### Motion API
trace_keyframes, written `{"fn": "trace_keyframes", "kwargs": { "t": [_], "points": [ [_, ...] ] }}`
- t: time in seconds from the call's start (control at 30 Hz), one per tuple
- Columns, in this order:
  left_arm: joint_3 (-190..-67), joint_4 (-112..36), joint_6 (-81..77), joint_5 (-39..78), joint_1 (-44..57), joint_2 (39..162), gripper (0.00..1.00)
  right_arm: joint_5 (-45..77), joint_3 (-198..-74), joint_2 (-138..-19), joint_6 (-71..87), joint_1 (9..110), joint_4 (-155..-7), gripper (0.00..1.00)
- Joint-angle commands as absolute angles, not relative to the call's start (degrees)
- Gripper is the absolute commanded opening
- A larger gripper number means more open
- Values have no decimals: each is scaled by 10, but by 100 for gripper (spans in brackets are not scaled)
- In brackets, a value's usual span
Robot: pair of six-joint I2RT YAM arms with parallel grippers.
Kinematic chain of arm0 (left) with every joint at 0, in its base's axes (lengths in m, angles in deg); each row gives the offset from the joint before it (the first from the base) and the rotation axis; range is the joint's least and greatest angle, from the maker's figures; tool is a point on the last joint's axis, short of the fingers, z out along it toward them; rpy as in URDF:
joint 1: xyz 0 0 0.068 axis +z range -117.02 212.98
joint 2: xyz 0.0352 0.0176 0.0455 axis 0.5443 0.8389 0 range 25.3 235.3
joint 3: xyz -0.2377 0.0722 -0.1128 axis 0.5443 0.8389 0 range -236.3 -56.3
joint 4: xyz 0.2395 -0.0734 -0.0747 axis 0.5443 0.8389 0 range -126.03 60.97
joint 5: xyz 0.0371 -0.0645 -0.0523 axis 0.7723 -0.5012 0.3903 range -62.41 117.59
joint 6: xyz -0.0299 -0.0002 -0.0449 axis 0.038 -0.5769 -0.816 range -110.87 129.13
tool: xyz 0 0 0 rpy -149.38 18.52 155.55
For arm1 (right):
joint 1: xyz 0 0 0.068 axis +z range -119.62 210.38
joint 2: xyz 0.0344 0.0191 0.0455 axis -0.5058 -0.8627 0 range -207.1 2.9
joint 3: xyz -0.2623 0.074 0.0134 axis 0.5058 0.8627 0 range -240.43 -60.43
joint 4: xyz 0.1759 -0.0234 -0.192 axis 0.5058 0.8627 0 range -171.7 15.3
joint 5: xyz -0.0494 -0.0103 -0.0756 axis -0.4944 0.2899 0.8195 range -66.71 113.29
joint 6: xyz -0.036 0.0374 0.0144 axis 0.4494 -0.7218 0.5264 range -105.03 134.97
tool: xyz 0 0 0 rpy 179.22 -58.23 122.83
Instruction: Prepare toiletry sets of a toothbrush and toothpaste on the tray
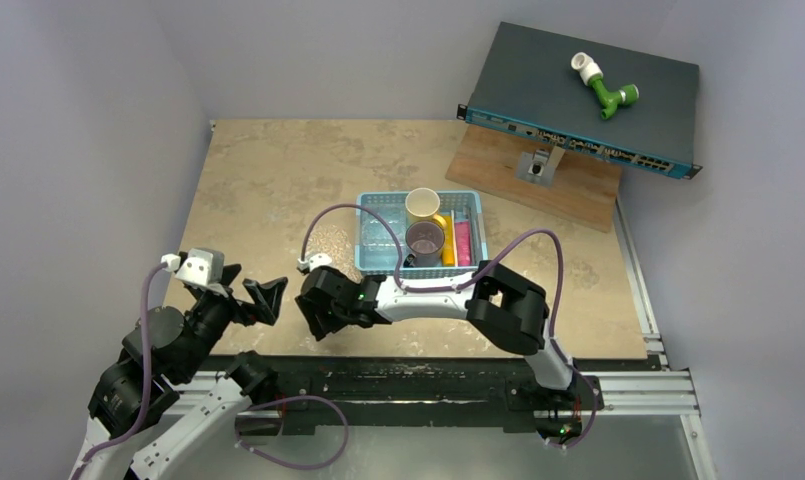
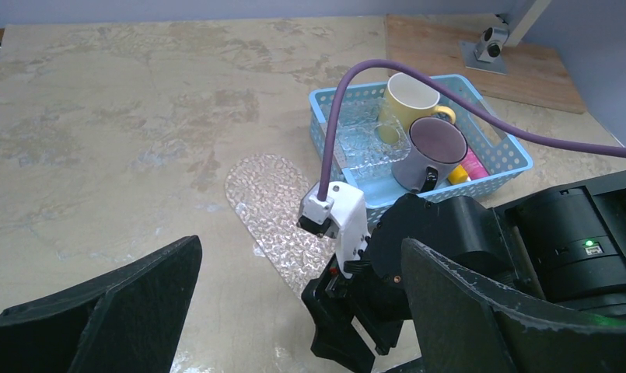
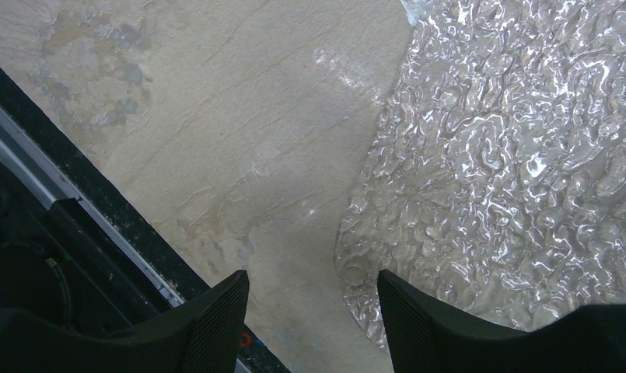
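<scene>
From above, the right gripper [image 1: 318, 312] hides the tray's [image 1: 336, 240] near end; its wrist view shows jaws wide apart, empty. The left gripper [image 1: 266, 298] gapes empty too; toothpaste [image 1: 455, 241] lies half-hidden beside mugs [image 1: 425, 243] in the basket [image 1: 378, 201].

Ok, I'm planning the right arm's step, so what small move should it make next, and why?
Probably raise the right pincer and swing it toward the basket to fetch the pink tube. That pincer hangs open and empty at the end of the clear tray, the tray looks bare, and the tube lies in the basket.
</scene>
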State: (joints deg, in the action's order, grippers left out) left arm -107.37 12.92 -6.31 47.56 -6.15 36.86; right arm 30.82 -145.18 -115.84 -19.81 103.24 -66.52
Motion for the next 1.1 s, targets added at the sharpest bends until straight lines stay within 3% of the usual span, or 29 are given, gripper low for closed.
{"fn": "trace_keyframes", "kwargs": {
  "t": [0.0,1.07],
  "points": [
    [-1072,116,-65,482,-61,374,100,294,-1465,-1158,-206,1036,-686,64],
    [-1072,115,-65,485,-60,377,100,289,-1404,-1160,-220,1045,-718,64]
  ]
}}
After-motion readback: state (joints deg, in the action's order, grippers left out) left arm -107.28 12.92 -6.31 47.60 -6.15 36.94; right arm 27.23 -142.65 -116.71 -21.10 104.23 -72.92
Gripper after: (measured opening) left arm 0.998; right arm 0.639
